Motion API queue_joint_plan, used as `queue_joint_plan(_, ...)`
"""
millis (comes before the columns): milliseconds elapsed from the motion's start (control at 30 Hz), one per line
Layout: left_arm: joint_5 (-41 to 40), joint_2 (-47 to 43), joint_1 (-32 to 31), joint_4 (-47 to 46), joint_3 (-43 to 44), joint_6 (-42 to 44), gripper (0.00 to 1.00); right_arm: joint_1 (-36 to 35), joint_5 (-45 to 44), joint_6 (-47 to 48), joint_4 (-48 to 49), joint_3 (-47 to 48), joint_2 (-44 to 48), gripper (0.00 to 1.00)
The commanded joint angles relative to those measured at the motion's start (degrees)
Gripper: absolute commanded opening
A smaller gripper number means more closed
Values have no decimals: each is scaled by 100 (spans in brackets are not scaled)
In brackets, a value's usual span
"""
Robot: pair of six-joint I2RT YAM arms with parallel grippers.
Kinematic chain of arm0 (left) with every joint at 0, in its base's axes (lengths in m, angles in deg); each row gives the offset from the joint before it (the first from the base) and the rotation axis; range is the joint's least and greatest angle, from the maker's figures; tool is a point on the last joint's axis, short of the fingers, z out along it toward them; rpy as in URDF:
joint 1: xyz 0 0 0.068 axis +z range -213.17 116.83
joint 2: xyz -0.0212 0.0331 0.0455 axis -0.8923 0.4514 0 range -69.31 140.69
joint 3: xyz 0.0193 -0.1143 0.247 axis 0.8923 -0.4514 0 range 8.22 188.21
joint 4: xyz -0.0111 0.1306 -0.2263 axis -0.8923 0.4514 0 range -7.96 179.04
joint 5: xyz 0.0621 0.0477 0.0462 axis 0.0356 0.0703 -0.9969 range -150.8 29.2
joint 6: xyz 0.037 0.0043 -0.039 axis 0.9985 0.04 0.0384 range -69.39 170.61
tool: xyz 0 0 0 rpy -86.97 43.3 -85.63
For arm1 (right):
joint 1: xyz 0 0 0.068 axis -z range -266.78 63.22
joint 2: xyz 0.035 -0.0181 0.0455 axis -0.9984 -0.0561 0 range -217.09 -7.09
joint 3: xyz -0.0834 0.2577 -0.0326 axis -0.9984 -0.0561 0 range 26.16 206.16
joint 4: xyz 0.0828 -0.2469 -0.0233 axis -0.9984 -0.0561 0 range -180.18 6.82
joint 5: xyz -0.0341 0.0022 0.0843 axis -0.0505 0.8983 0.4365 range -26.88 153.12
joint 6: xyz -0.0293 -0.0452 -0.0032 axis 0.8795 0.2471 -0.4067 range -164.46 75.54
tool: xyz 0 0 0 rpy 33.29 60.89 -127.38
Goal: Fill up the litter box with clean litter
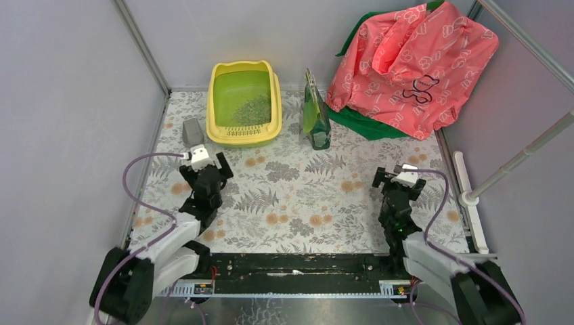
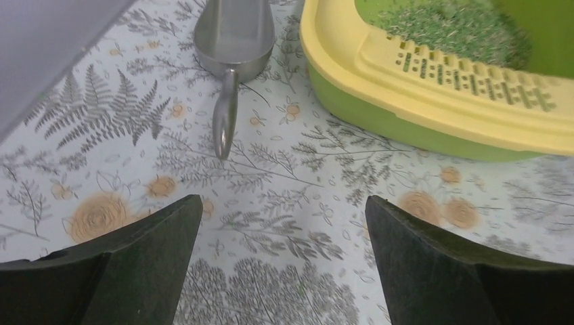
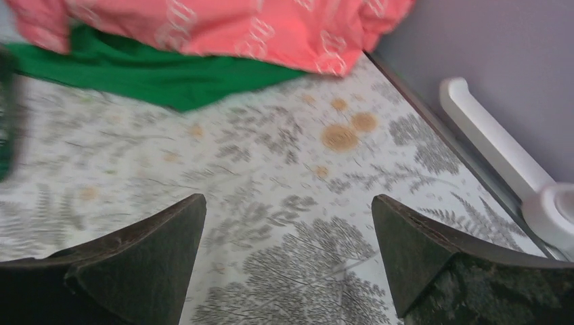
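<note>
Three views split the scene between them. Only the overhead one shows the whole litter box [image 1: 244, 133]: it sits at the far left of the fern-patterned table [image 1: 304, 196], its long axis running from near to far and its slotted lip at the near end, facing the arm bases. The clean litter [image 1: 254, 108] lies inside as a grainy patch on the near right part of the green floor, close behind the lip. A glossy green bag [image 1: 315, 115] stands upright just right of the box, and a pink cloth [image 1: 413, 64] is heaped over a green cloth [image 1: 369, 125] in the far right corner. What looks from above like a small grey block beside the box's near left corner is plainly a metal scoop [image 2: 233, 40] in the left wrist view, lying apart from the box with its handle towards the camera. The left gripper [image 1: 205, 157] hangs above bare table near the scoop, fingers spread wide and holding nothing. The right gripper [image 3: 288, 203] is likewise spread wide and holds nothing, over the right side near a white bar [image 3: 487, 142] at the table's edge.
</note>
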Motion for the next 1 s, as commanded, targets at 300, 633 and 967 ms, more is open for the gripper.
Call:
queue_joint_plan(300, 992, 2469, 913, -3475, -12, 1353, 99, 1214, 533, -226, 4060, 382, -4019, 100)
queue_joint_plan(633, 1479, 3357, 1332, -5319, -341, 1456, 98, 1693, 2239, -168, 4057, 616, -4637, 100)
queue_joint_plan(967, 2467, 3588, 1614, -5286, -265, 1481, 99, 1702, 2042, -204, 3074, 1199, -4757, 100)
